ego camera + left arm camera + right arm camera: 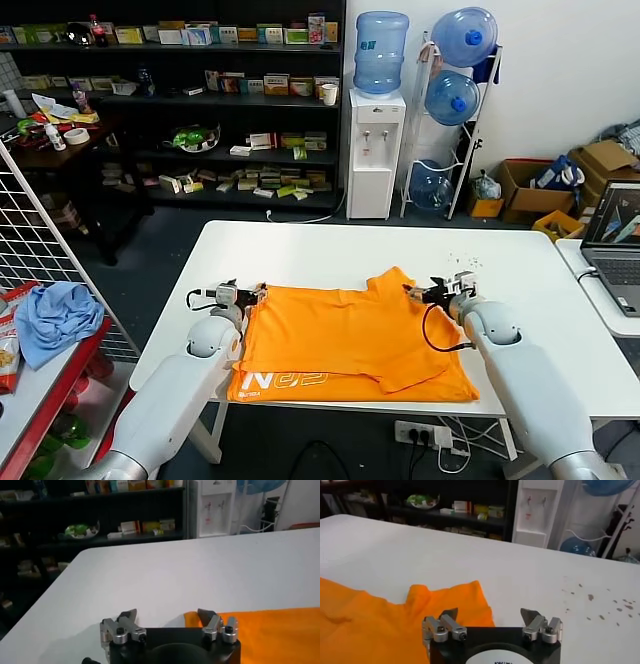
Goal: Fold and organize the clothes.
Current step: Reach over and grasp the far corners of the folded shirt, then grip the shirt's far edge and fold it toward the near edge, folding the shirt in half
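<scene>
The orange T-shirt (345, 335) lies partly folded on the white table (330, 250), with white lettering showing near its front left edge. My left gripper (252, 293) is open and empty at the shirt's left edge; in the left wrist view (167, 616) the orange fabric (270, 630) lies beside one finger. My right gripper (428, 292) is open and empty at the shirt's right sleeve; the right wrist view (491, 615) shows the orange sleeve (445, 602) under and beside one finger.
A laptop (612, 245) sits on a side table at the right. A light blue cloth (55, 315) lies on a red shelf at the left, by a wire grid. Shelves, a water dispenser (375, 150) and boxes stand behind the table.
</scene>
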Available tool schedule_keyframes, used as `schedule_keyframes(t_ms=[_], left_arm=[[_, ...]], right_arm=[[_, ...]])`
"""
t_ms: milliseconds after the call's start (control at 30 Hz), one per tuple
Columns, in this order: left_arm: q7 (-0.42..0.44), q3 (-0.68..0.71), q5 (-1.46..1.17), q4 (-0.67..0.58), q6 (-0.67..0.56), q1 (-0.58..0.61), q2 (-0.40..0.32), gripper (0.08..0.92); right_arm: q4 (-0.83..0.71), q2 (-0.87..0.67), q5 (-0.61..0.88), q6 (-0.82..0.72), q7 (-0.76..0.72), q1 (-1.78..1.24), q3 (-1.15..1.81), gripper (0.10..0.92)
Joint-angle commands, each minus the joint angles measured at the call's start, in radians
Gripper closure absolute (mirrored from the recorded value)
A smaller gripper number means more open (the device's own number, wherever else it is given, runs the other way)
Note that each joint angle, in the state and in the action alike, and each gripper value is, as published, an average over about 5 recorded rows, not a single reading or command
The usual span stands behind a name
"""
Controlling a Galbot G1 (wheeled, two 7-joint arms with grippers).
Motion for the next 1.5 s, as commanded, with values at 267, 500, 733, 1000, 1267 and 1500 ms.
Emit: schedule_keyframes(t_ms=[267, 500, 733, 1000, 1267, 1500], left_arm=[[-0.015, -0.002, -0.028, -0.062, 0.018, 0.058, 0.015, 0.211], [-0.012, -0.006, -0.024, -0.104, 0.008, 0.090, 0.036, 0.400], [-0.011, -0.017, -0.018, -0.142, -0.024, 0.113, 0.049, 0.599], [-0.019, -0.039, -0.016, -0.272, -0.058, 0.160, 0.088, 0.833], [-0.030, -0.077, -0.025, -0.483, -0.081, 0.279, 0.169, 0.905], [-0.054, -0.117, -0.033, -0.669, -0.073, 0.464, 0.230, 0.905]], right_arm=[[-0.066, 0.043, -0.010, 0.004, 0.010, 0.032, -0.007, 0.423], [-0.042, 0.045, 0.000, -0.001, 0.049, 0.020, 0.001, 0.623], [0.055, 0.026, 0.031, -0.020, 0.085, -0.013, -0.005, 0.813], [0.242, -0.035, 0.102, -0.042, 0.147, -0.107, 0.014, 0.901], [0.475, -0.132, 0.106, -0.037, 0.203, -0.307, 0.076, 0.901], [0.708, -0.215, 0.094, -0.075, 0.263, -0.518, 0.125, 0.901]])
